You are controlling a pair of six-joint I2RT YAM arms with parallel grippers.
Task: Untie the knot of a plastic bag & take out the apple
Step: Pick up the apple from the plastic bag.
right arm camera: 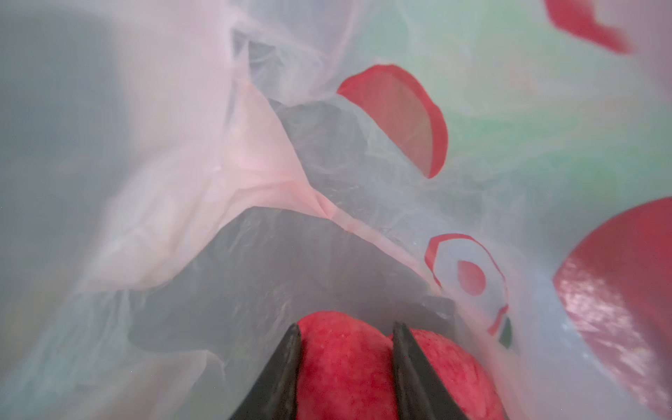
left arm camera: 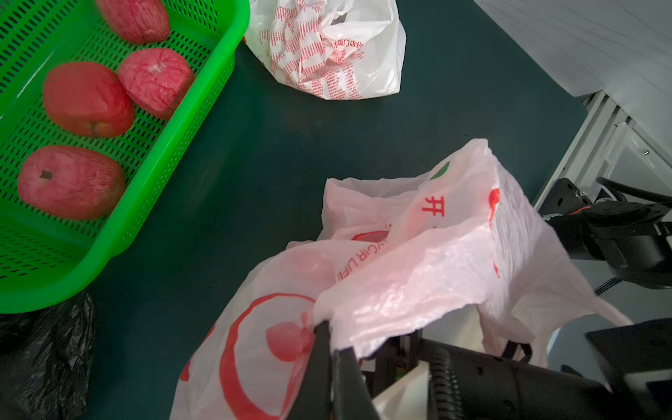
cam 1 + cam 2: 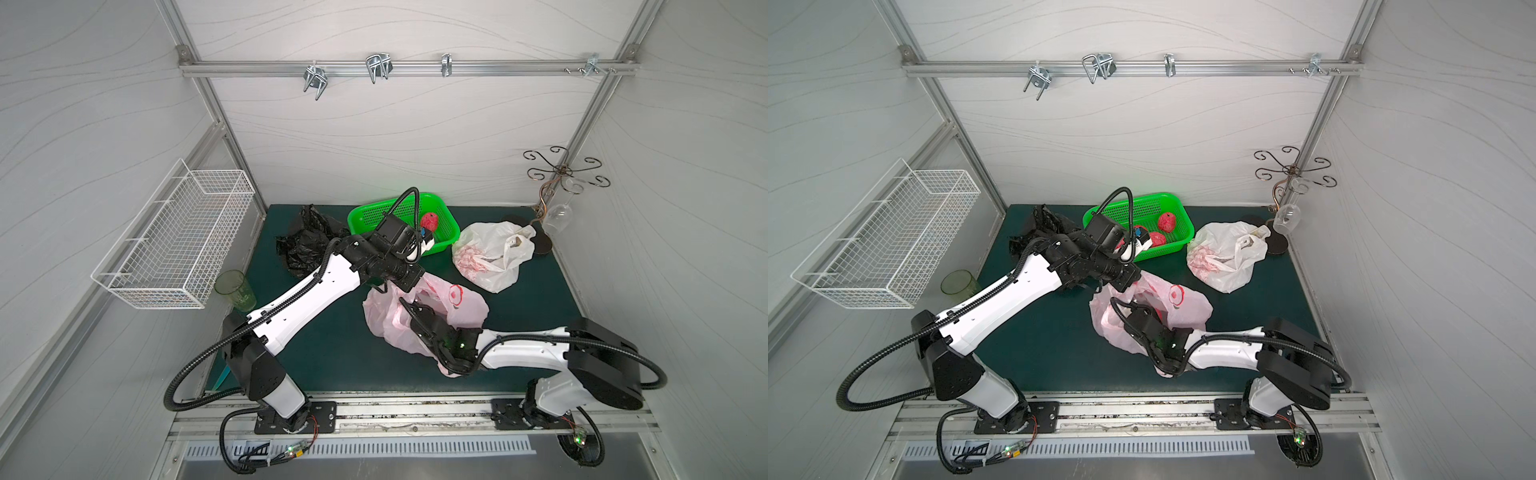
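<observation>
On the middle of the dark mat (image 3: 332, 353), a little nearer its front edge than its back, the pink bag (image 3: 461, 305) lies in both top views with its mouth gaping, so the knot looks already undone. The right arm (image 3: 523, 347) comes in from the right edge and its end disappears into that mouth. The left arm (image 3: 307, 299) reaches from the front left corner to the bag's back rim. The apple itself is hidden here. A green basket (image 3: 361, 216) stands at the back edge, with a white bag (image 3: 494, 253) toward the back right corner and a black bag (image 3: 305, 245) toward the back left.

In the left wrist view, the left gripper (image 2: 331, 338) is pinched tight on a fold of the pink bag's rim and holds it up like a tent. Four loose apples (image 2: 87, 100) lie in the basket, well apart from the bag.

In the right wrist view, from inside the bag, the right gripper (image 1: 346, 325) stands partly closed with the apple (image 1: 343, 367) between its fingers. Both fingers look pressed against the red skin, and a second apple lies past one of them. How firm that hold is I cannot tell. What remains, by my reading, is the last step: drawing the apple out through the held-open mouth.
</observation>
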